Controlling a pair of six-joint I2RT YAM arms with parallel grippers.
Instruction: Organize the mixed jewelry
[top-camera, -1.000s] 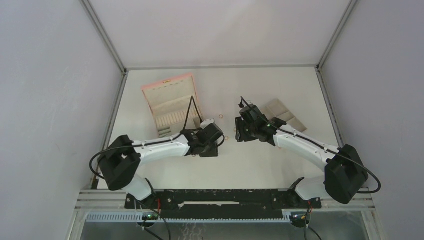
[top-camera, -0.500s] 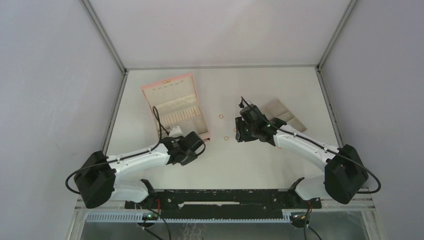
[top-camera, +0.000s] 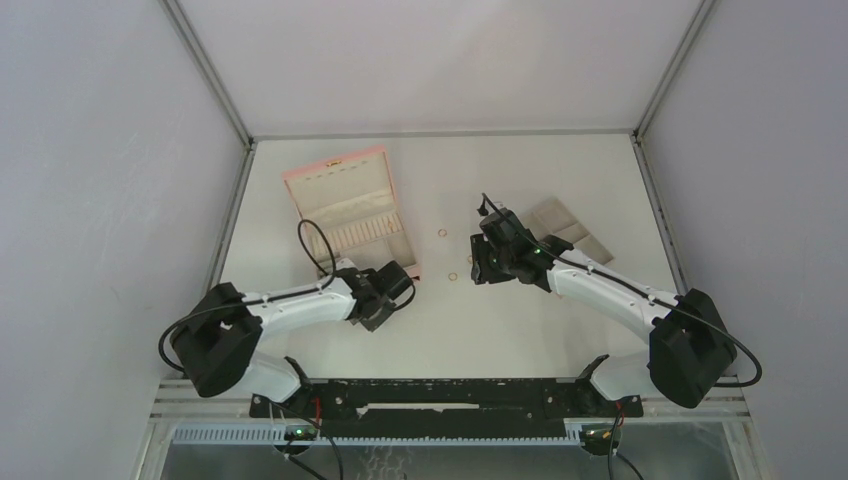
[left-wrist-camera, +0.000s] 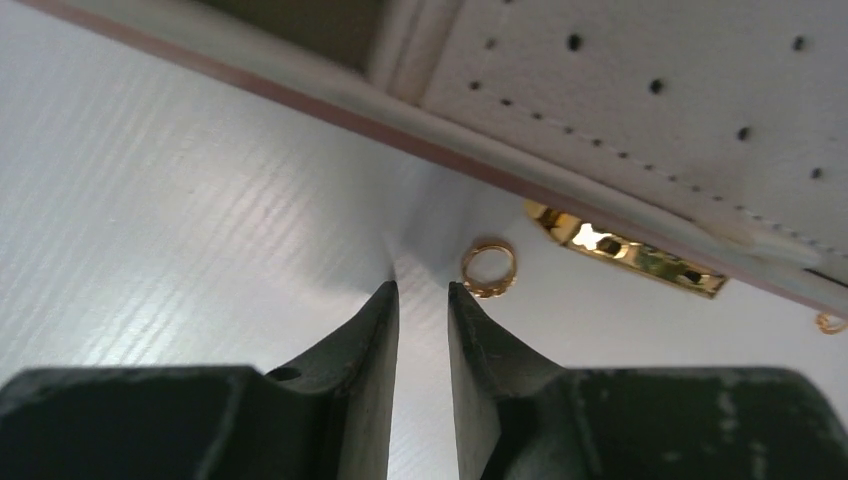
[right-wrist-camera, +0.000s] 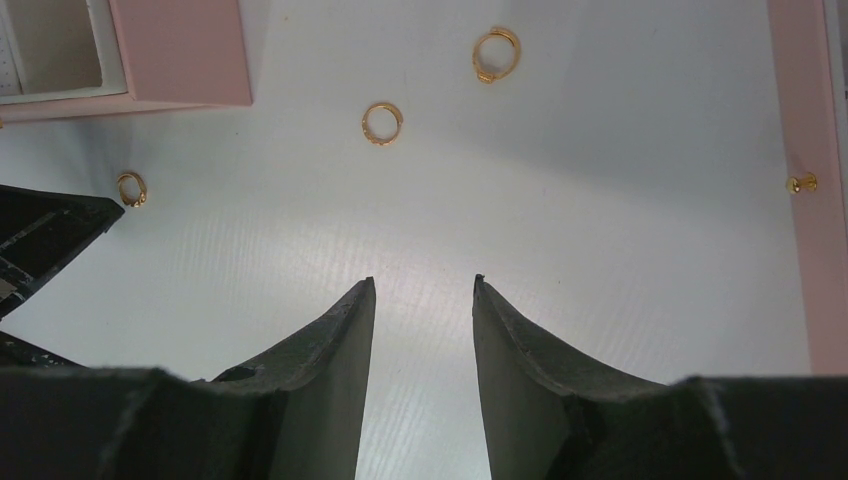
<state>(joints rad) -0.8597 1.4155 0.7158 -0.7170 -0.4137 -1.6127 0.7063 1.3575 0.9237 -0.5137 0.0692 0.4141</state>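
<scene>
The mixed jewelry shows as small copper-gold rings on the white table. One ring (left-wrist-camera: 489, 268) lies just past my left gripper's right fingertip, under the pink box's corner. My left gripper (left-wrist-camera: 421, 287) (top-camera: 398, 288) is open by a narrow gap with nothing in it. Three more rings (top-camera: 442, 234) (top-camera: 453, 276) lie between the arms. In the right wrist view three rings show (right-wrist-camera: 497, 52) (right-wrist-camera: 382, 120) (right-wrist-camera: 131, 187), all ahead of my right gripper (right-wrist-camera: 422, 282) (top-camera: 478, 265), which is open and empty.
The open pink box (top-camera: 345, 210) (right-wrist-camera: 180, 50) stands at the back left, its gold clasp (left-wrist-camera: 625, 250) close to the nearest ring. A beige compartmented tray (top-camera: 570, 232) sits behind the right arm. A pink edge with a gold stud (right-wrist-camera: 800, 183) borders the right wrist view.
My left arm swung left from the table's middle, then edged toward the pink box's near corner, its jaws narrowing. The right arm has not moved.
</scene>
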